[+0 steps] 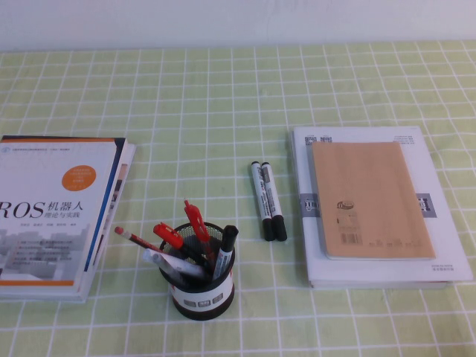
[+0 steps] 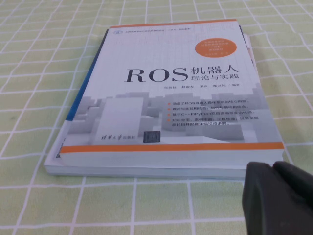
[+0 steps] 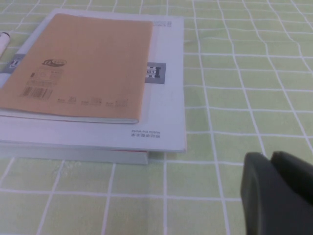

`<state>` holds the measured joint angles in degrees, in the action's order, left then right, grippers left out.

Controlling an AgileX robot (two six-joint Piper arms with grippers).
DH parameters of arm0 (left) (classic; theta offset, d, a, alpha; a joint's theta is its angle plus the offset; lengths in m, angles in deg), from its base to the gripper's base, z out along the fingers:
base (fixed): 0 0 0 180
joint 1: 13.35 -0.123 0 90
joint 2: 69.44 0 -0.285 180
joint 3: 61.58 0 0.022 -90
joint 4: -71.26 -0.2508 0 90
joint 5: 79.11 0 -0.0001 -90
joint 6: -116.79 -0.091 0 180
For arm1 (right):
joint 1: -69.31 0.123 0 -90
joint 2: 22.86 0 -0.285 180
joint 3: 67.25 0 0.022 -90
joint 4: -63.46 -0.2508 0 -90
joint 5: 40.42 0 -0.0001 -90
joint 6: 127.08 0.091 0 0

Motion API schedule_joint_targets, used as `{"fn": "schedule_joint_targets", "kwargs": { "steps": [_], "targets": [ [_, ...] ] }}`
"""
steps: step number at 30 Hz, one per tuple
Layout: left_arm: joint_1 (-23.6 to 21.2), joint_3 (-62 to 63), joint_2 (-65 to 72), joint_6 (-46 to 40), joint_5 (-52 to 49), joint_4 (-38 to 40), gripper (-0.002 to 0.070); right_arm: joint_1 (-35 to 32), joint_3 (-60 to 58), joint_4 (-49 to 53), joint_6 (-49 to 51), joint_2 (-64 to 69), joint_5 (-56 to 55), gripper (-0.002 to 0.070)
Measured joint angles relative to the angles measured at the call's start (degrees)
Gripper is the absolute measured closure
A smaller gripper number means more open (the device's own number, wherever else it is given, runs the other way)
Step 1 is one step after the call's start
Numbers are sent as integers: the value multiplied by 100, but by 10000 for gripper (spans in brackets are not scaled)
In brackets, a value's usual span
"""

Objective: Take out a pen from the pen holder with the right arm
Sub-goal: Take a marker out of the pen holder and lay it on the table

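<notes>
Two black markers (image 1: 268,201) lie side by side on the checked tablecloth (image 1: 223,97). One pen holder (image 1: 198,294), black mesh, stands near the front of the table, left of them, and holds at least five pens (image 1: 225,247), leaning. One ROS book (image 1: 48,216) lies at left on a second volume. One tan notebook (image 1: 368,197) lies on one white book (image 1: 446,260) at right. Left gripper (image 2: 274,171): beside the ROS book's edge, fingers meeting, nothing held. Right gripper (image 3: 271,164): over bare cloth near the white book's corner, closed, empty.
</notes>
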<state>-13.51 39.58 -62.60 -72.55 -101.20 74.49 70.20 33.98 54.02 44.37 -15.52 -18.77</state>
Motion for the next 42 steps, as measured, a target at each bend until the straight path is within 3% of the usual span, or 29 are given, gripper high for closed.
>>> {"fn": "schedule_joint_targets", "kwargs": {
  "steps": [22, 27, 33, 42],
  "targets": [
    [0, 0, 0, 0, 0, 0, 681, 0, 0, -3500, -10, 0, -1162, 689],
    [0, 0, 0, 0, 0, 0, 681, 0, 0, -3772, -10, 0, -1281, 689],
    [0, 0, 0, 0, 0, 0, 681, 0, 531, -3825, -10, 192, -490, 689],
    [0, 0, 0, 0, 0, 0, 681, 0, 2129, -3013, -228, 2420, 1053, 689]
  ]
}}
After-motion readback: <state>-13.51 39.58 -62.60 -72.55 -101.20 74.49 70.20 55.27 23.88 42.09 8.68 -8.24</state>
